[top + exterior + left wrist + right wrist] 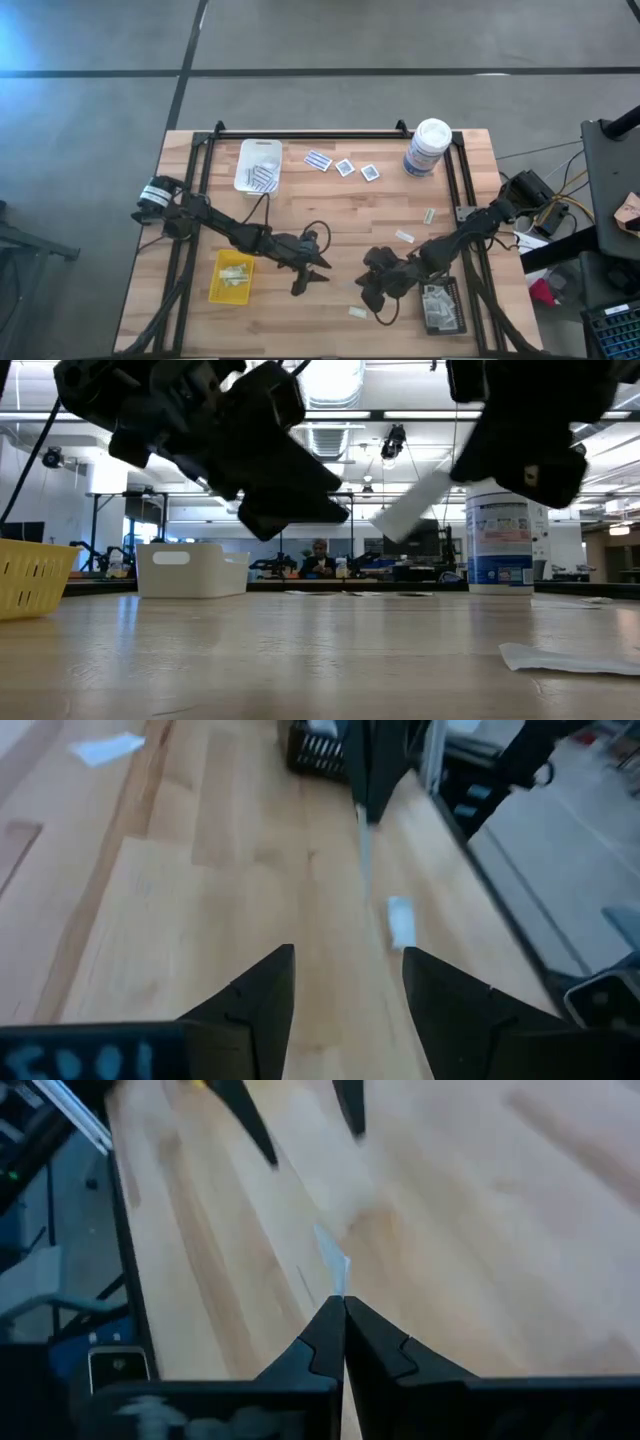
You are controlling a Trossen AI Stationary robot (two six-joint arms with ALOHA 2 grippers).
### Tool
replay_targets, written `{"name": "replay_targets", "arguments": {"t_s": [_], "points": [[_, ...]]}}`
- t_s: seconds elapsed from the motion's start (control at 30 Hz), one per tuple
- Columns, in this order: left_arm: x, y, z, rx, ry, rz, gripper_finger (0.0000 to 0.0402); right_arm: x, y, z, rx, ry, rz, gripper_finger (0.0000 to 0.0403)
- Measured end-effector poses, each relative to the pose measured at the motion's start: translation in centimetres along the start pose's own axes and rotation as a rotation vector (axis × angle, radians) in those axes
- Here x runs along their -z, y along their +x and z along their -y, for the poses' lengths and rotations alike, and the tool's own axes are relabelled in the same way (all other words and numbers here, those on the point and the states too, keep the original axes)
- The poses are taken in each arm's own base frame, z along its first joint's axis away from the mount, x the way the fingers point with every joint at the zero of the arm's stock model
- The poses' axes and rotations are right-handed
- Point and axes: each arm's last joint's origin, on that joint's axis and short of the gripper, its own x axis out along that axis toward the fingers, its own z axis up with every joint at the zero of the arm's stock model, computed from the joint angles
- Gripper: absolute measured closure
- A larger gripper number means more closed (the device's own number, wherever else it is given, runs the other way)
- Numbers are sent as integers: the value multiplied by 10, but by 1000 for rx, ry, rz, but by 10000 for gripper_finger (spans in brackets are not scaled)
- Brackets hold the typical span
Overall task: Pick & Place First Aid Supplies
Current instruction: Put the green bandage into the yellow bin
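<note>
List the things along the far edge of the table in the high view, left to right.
White tray → blue-and-white striped packet → two white square packets with dark centres → white canister.

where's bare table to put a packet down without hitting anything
Free: the wood between the white tray and the left gripper, and the middle stretch below the three square packets. Crowded: the near edge, where the right gripper, a loose strip and the black tray sit close.
</note>
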Motion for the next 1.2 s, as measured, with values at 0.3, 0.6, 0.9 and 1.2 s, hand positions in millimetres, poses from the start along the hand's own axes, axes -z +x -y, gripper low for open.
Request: {"name": "replay_targets", "arguments": {"t_s": [0.3, 0.6, 0.9, 1.2], "points": [[-13, 2, 5, 32, -21, 65, 218, -11, 0, -9, -48, -98, 167, 395], [-16, 3, 6, 37, -22, 78, 244, -12, 0, -9, -43, -112, 188, 395], [-15, 2, 6, 34, -10, 75, 380, -12, -1, -9, -42, -119, 189, 394], [-14, 2, 6, 33, -5, 72, 400, -13, -1, -9, -42, -104, 189, 379]]}}
